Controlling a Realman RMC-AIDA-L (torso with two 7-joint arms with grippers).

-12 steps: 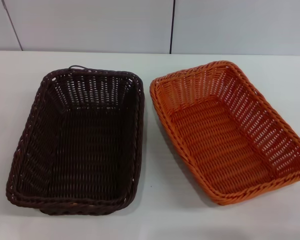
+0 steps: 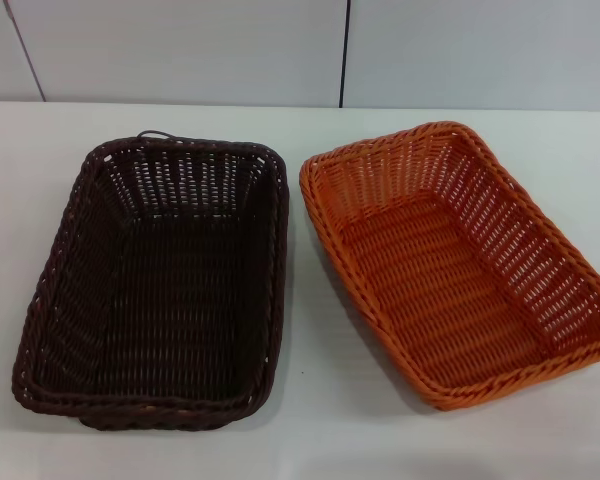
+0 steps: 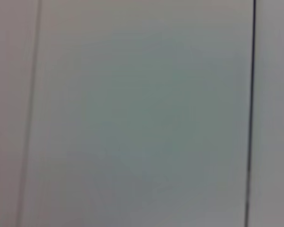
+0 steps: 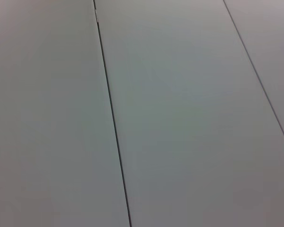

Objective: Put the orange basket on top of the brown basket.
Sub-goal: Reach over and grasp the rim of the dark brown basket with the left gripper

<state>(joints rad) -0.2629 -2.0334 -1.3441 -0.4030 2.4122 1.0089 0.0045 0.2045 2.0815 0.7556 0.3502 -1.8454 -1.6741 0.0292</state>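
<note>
The orange basket (image 2: pixel 458 262) sits on the white table (image 2: pixel 310 400) at the right in the head view, empty and turned at a slight angle. The brown basket (image 2: pixel 160 282) sits beside it at the left, empty, with a narrow gap between the two. Neither gripper shows in the head view. Both wrist views show only grey wall panels with dark seams.
A grey panelled wall (image 2: pixel 180 50) rises behind the table's far edge. Bare table lies in front of both baskets and to their far side.
</note>
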